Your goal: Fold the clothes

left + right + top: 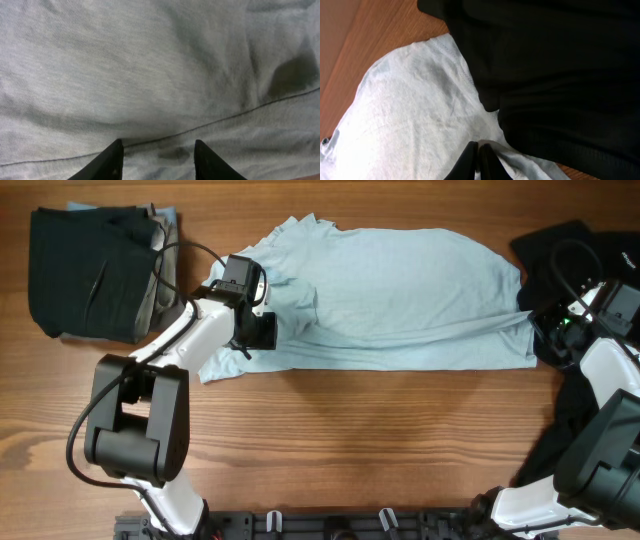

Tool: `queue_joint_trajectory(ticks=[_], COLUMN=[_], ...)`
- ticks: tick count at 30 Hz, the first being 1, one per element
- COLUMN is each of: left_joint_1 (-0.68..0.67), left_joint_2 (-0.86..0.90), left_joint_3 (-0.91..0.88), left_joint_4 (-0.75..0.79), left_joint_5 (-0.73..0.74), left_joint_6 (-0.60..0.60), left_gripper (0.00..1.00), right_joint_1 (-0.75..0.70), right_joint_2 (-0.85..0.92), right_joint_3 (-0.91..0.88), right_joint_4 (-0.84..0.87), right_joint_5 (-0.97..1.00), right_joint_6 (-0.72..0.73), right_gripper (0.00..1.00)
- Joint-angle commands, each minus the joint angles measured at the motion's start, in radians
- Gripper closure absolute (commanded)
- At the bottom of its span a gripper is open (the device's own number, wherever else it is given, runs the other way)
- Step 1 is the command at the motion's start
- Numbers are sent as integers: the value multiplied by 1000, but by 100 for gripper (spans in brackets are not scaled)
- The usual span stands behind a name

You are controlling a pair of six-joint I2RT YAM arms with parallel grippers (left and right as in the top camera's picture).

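Note:
A pale light-blue T-shirt (400, 290) lies spread across the back half of the wooden table, its lower part folded up along a long crease. My left gripper (258, 332) stands over the shirt's left end, near the sleeve. Its jaws are open (157, 150), and wrinkled fabric (150, 75) and a seam line lie beneath them. My right gripper (543, 332) is at the shirt's right edge. It is shut (479, 149) on a pinched fold of the pale fabric (415, 100). A black T-shirt (560, 245) lies crumpled at the far right and overlaps that edge (560, 75).
A stack of folded dark garments (90, 270) sits at the back left corner. A black cable (180, 255) loops from my left gripper back along the arm. Bare wooden table (350, 440) runs along the front, and more black cloth (580, 420) hangs at the right edge.

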Motion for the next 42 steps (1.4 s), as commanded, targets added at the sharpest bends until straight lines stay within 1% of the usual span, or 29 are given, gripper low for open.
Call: queue_joint_trajectory(ticks=[1, 5, 6, 7, 8, 9, 10, 12, 15, 16, 18, 21, 23, 26, 28, 31, 34, 37, 39, 42], left_joint_1=[5, 5, 5, 5, 5, 5, 5, 5, 5, 5, 5, 5, 5, 5, 5, 5, 5, 5, 5, 5], left_joint_2=[8, 8, 8, 8, 8, 8, 8, 8, 8, 8, 8, 8, 8, 8, 8, 8, 8, 8, 8, 8], left_joint_3=[-3, -3, -3, -3, -3, -3, -3, -3, -3, -3, -3, -3, -3, -3, -3, -3, -3, -3, -3, -3], left_joint_4=[3, 3, 3, 3, 3, 3, 3, 3, 3, 3, 3, 3, 4, 4, 4, 3, 3, 3, 3, 4], left_joint_5=[-6, -6, -5, -6, -6, -6, -6, -6, -5, -6, -5, -5, -5, -5, -5, -5, -6, -6, -6, -6], left_joint_6=[-10, -9, -10, -10, -9, -9, -10, -9, -10, -10, -10, -10, -10, -9, -9, -10, -9, -9, -9, -9], left_gripper=[55, 55, 55, 55, 55, 54, 54, 53, 53, 52, 52, 48, 48, 47, 46, 46, 46, 46, 46, 45], right_joint_1=[3, 3, 3, 3, 3, 3, 3, 2, 2, 7, 22, 100, 167, 317, 421, 521, 593, 628, 644, 659], right_joint_2=[12, 16, 19, 21, 23, 23, 23, 22, 11, -11, -37, -109, -135, -135, -115, -69, -5, 44, 66, 72], right_joint_3=[5, 5, 5, 5, 5, 5, 5, 5, 5, 15, 25, 31, 30, 28, 23, 23, 23, 23, 23, 23], right_joint_4=[10, 29, 35, 39, 40, 40, 39, 37, 10, -37, -90, -194, -244, -314, -333, -335, -331, -327, -312, -306], right_joint_5=[23, 29, 29, 29, 29, 29, 29, 28, -25, -82, -93, -124, -132, -135, -121, -76, -76, -81, -108, -110], right_joint_6=[10, 10, 11, 10, 11, 10, 9, 10, -19, -61, -87, -182, -176, -178, -200, -195, -192, -211, -271, -309], right_gripper=[94, 94, 92, 82, 69, 47, 43, 42, 45, 47, 46, 45, 47, 55, 55, 55, 55, 54, 55, 53])
